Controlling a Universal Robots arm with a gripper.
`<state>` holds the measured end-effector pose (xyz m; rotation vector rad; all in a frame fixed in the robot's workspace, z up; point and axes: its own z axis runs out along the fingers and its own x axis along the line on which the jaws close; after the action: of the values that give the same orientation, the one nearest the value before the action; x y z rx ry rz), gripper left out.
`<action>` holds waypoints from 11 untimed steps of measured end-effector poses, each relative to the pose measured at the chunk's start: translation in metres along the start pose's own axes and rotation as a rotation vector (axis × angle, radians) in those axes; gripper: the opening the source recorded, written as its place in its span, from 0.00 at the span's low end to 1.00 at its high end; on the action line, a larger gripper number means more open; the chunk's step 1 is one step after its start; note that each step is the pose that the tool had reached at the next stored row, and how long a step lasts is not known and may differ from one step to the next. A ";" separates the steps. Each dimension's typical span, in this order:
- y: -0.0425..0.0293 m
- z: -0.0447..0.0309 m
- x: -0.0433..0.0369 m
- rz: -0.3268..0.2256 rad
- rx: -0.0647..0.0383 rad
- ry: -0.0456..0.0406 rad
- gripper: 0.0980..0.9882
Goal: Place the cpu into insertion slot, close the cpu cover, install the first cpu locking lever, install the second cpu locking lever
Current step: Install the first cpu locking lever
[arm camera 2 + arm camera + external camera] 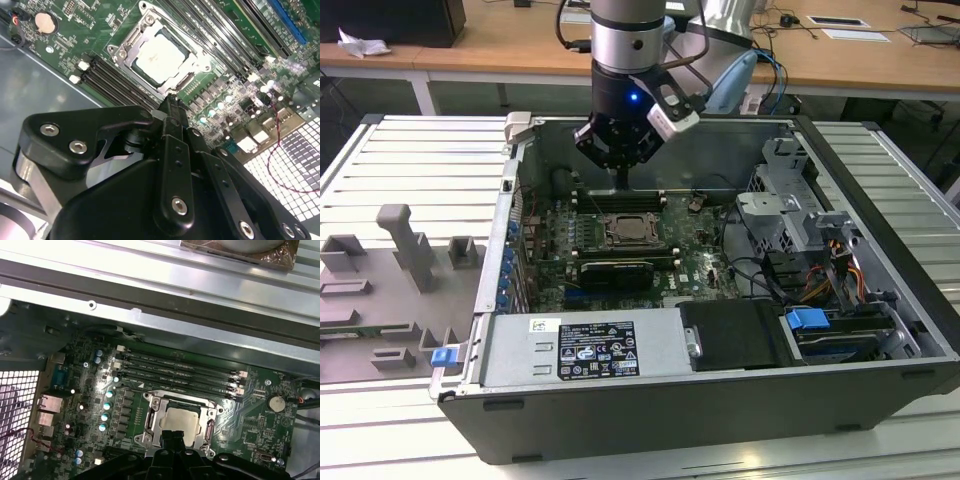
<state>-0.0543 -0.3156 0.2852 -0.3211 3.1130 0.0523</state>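
Arm [625,50] vertical inside computer case [740,400], gripper [623,184] pinched together, empty, tip poised near the seated cpu [159,56]

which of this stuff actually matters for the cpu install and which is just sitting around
Job in hand:
cpu, showing through the cover's opening
cpu cover, framing it
end effector, close above them

Just lying about:
memory slots
coin battery
long black card
grey fixtures, at the exterior view's left
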 end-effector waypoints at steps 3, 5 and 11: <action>0.0001 0.0004 0.0008 0.000 0.000 0.0003 0.01; 0.0002 0.0011 0.0010 0.000 0.000 0.0001 0.01; 0.0019 0.0015 0.0095 0.000 0.000 0.0001 0.01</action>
<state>-0.0640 -0.3156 0.2836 -0.3211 3.1131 0.0522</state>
